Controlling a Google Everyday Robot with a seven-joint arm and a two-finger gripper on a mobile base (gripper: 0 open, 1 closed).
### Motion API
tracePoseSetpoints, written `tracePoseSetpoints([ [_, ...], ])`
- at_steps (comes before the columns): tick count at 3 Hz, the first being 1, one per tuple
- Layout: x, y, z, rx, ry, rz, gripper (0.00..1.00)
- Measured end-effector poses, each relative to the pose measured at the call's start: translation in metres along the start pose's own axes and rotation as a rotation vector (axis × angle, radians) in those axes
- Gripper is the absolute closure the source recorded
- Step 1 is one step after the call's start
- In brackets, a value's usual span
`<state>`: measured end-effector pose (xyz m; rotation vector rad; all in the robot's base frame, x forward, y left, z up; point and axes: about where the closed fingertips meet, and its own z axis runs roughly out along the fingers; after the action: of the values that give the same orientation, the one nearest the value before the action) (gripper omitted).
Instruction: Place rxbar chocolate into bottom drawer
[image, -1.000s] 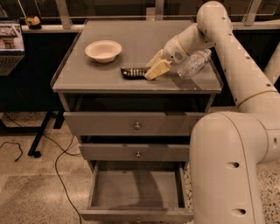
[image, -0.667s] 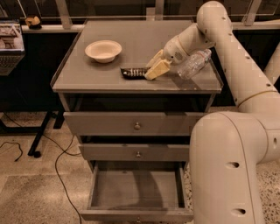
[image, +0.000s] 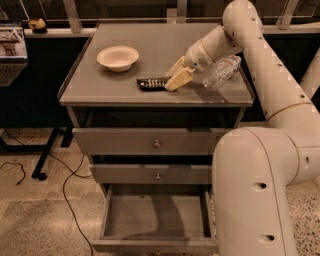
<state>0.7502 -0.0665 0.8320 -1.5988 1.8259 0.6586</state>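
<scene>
The rxbar chocolate, a flat black bar, lies on the grey cabinet top near its front middle. My gripper reaches in from the right and is low over the top at the bar's right end. Its two pale fingers stand apart, with the tips right next to the bar. The bottom drawer is pulled open below and its grey floor is bare. My arm's large white body covers the drawer's right side.
A cream bowl sits at the top's left. A clear plastic bottle lies on its side just right of the gripper. Two shut grey drawers sit above the open one. A black cable runs over the floor at left.
</scene>
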Motion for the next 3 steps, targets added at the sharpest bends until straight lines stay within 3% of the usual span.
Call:
tracePoseSetpoints([
  [1,0.008,0.016,-0.011,-0.040,-0.051,-0.012,1.00],
  [3,0.030,0.062,-0.036,-0.065,-0.150,0.016,1.00],
])
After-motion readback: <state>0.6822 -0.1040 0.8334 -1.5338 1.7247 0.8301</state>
